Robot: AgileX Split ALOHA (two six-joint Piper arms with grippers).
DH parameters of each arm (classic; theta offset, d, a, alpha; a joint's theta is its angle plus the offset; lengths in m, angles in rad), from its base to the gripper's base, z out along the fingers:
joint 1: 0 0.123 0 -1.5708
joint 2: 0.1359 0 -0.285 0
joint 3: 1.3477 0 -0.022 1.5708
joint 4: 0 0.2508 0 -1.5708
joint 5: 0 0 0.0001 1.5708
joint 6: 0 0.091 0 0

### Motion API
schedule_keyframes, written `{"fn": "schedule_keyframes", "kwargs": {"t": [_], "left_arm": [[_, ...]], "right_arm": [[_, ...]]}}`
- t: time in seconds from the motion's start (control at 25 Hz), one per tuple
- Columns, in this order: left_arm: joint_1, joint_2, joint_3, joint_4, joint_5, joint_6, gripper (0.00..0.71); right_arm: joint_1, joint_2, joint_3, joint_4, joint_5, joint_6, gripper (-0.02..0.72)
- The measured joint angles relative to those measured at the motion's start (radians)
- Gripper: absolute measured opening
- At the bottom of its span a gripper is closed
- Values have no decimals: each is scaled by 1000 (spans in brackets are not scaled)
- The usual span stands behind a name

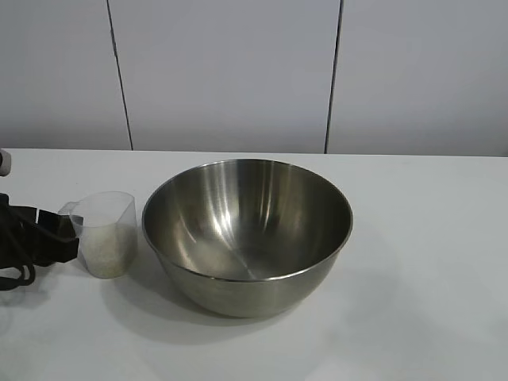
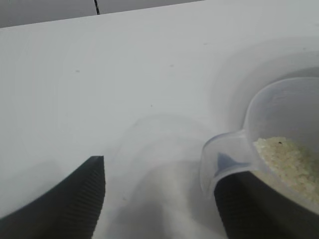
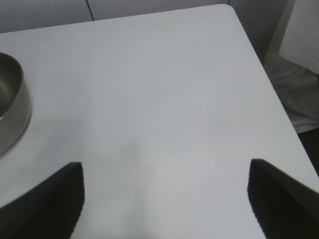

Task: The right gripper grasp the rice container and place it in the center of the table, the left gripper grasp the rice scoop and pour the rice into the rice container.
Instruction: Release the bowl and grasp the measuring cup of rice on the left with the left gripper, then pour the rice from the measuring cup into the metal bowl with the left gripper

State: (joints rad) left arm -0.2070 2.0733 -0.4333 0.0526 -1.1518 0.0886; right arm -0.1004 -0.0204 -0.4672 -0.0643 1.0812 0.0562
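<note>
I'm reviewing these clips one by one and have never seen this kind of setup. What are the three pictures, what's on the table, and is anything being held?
This is a robot with two arms, each ending in a two-fingered claw. One picture looks at the white table from outside; the other two come from cameras on each wrist. On the table stand a steel bowl, the rice container, empty, and beside it a small clear rice scoop holding rice. The left gripper, at the outside view's left edge, has its fingers on either side of the scoop's handle, one touching, not clamped. The right gripper is open over bare table, holding nothing.
</note>
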Motion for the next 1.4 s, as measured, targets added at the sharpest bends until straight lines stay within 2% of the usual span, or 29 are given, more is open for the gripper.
{"fn": "schedule_keyframes", "kwargs": {"t": [0.12,0.2,0.28,0.32,0.44,1.0,1.28,1.4], "left_arm": [[0,0,0,6,0,0,424],[0,0,0,7,0,0,319],[0,0,0,17,0,0,150],[0,0,0,25,0,0,94],[0,0,-5,51,0,0,24],[0,-23,-7,86,5,0,8],[0,-162,-10,94,11,12,8],[0,-242,-38,119,75,22,8]], "right_arm": [[0,0,0,0,0,0,610],[0,0,0,0,0,0,610],[0,0,0,0,1,0,610],[0,0,0,0,1,0,610],[0,0,0,0,1,0,610],[0,0,0,0,1,0,610],[0,0,0,0,1,0,610],[0,0,0,0,-1,0,610]]}}
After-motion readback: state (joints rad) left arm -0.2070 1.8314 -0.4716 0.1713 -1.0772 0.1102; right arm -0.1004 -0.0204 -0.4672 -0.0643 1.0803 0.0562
